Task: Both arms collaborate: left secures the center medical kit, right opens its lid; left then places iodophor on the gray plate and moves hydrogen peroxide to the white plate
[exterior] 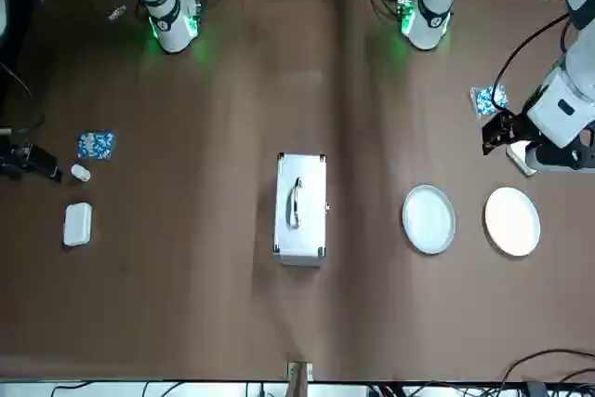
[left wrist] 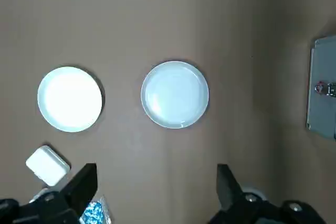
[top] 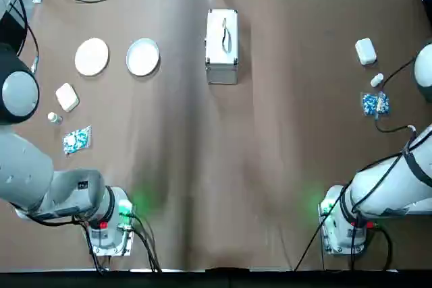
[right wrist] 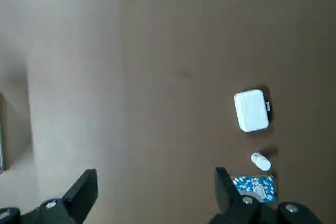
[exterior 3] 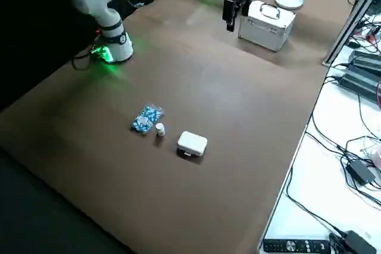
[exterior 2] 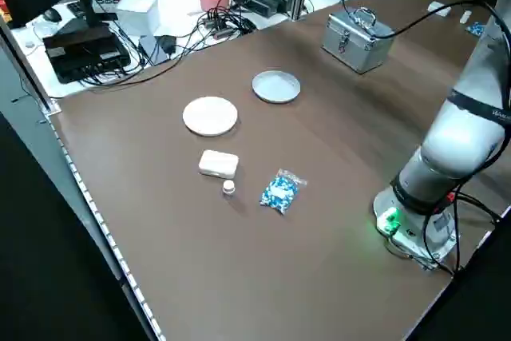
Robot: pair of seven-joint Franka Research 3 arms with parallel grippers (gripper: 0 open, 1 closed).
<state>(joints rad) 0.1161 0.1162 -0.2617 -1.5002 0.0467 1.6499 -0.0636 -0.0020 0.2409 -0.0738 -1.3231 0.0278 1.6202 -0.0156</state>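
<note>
Medical kit (top: 222, 32), silver and closed, stands at the table's far middle, touched by neither arm. Left gripper (left wrist: 157, 170) hangs over the left side near two plates, its fingers apart; right gripper (right wrist: 155, 173) hangs over the right side, also spread. The job seems at its start: next, the left should steady the kit so the right can lift the lid. A small white bottle (exterior 2: 229, 188) shows no readable label; I can't tell its contents.
</note>
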